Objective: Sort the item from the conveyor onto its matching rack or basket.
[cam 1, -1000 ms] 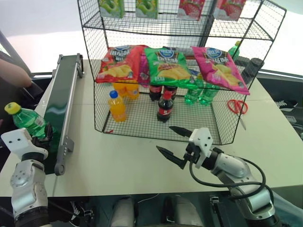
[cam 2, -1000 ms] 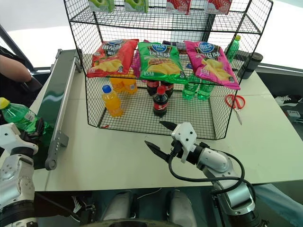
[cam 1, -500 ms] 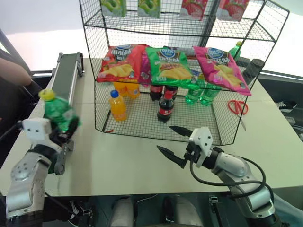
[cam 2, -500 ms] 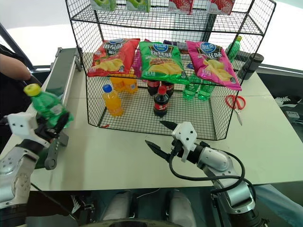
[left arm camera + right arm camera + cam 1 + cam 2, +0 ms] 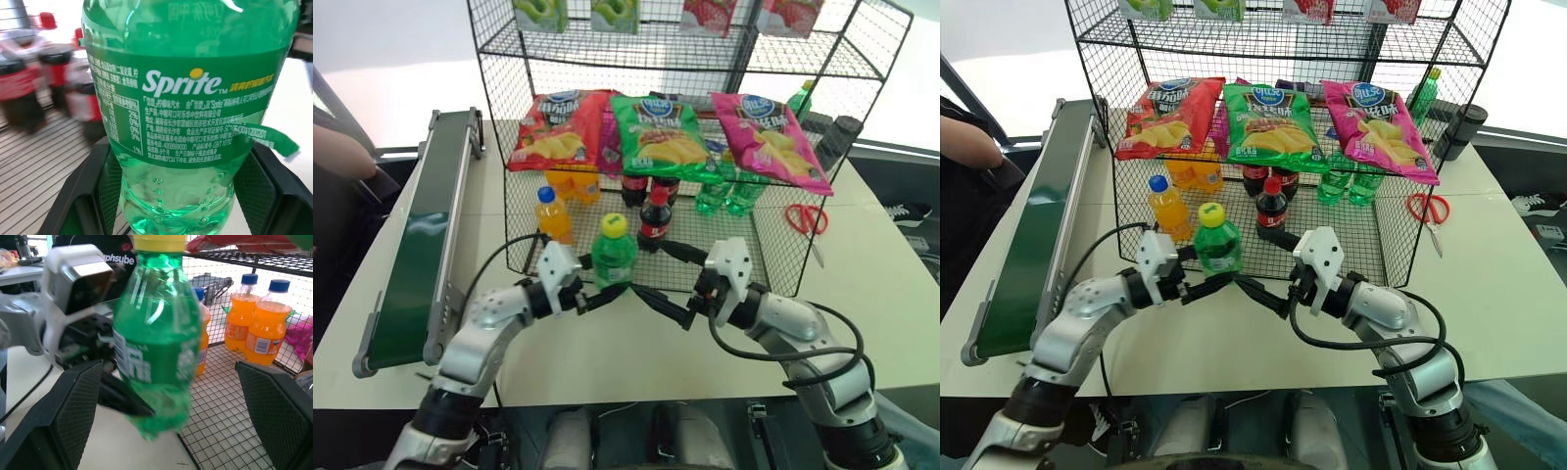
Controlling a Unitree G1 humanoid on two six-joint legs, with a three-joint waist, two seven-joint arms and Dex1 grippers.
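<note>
Left gripper [image 5: 590, 296] is clamped on the lower body of the green soda bottle [image 5: 613, 257], which is held upright with its yellow cap up, just in front of the front edge of the black wire rack [image 5: 759, 257] and above the table [image 5: 558, 357] near its front edge. Compared with a second earlier, the bottle has been carried off the conveyor [image 5: 411, 259] at the table's left edge and swung across to the middle. Right gripper [image 5: 668, 278] is held with its jaws spread wide and nothing between them, pointing at the bottle from the other side; one finger lies just beside the bottle, though contact cannot be told. A handover to the right arm is judged to be in preparation, since the matching green bottles [image 5: 724, 194] are standing toward the rack's right rear. Beyond the bottle, an orange drink bottle [image 5: 551, 213] and a cola bottle [image 5: 654, 215] are seen on the rack's lowest tier, with crisp bags [image 5: 656, 132] above, and scissors [image 5: 804, 224] lie toward the table's right edge
</note>
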